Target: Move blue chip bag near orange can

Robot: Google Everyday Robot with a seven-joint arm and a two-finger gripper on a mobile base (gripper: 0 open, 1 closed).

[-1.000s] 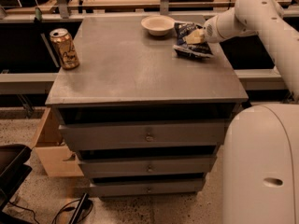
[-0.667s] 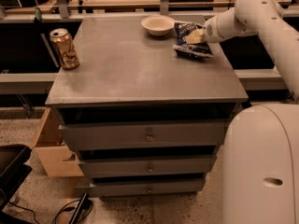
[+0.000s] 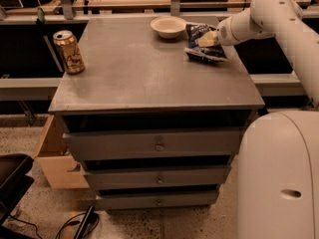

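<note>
The blue chip bag [image 3: 203, 51] is a crumpled dark blue foil bag lying at the far right of the grey cabinet top [image 3: 149, 73], just right of the white bowl. My gripper [image 3: 208, 39] reaches in from the right on the white arm and sits on the middle of the bag, its pale fingers closed into the foil. The bag still rests on the top. The orange can [image 3: 69, 52] stands upright near the far left edge, a full table width away from the bag.
A white bowl [image 3: 169, 26] stands at the back, just left of the bag. The cabinet has three drawers [image 3: 158, 146] below. My white base [image 3: 279, 178] fills the lower right. A wooden box [image 3: 52, 158] and cables lie on the floor at left.
</note>
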